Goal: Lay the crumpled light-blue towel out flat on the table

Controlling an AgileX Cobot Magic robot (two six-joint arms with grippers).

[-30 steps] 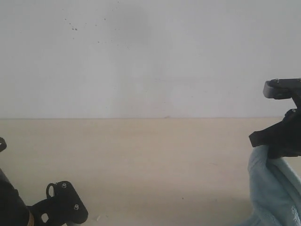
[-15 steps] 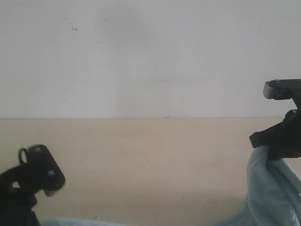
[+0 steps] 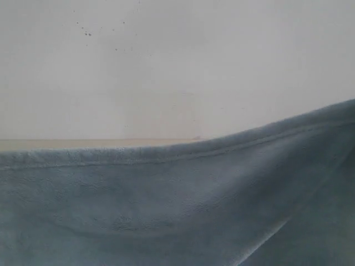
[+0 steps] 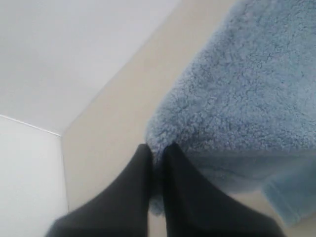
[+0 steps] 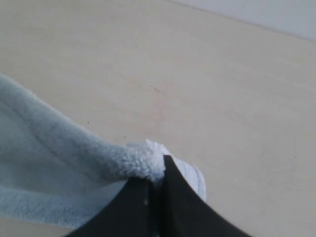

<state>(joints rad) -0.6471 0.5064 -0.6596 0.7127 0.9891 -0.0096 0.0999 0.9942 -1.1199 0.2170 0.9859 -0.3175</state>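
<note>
The fluffy light-blue terry towel hung stretched left-to-right between the left claw and right claw, each pinching one end.

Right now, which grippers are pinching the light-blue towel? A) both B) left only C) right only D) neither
A: the left gripper and the right gripper are each shut on a fold of the light-blue towel, which hangs raised across the exterior view.
</note>
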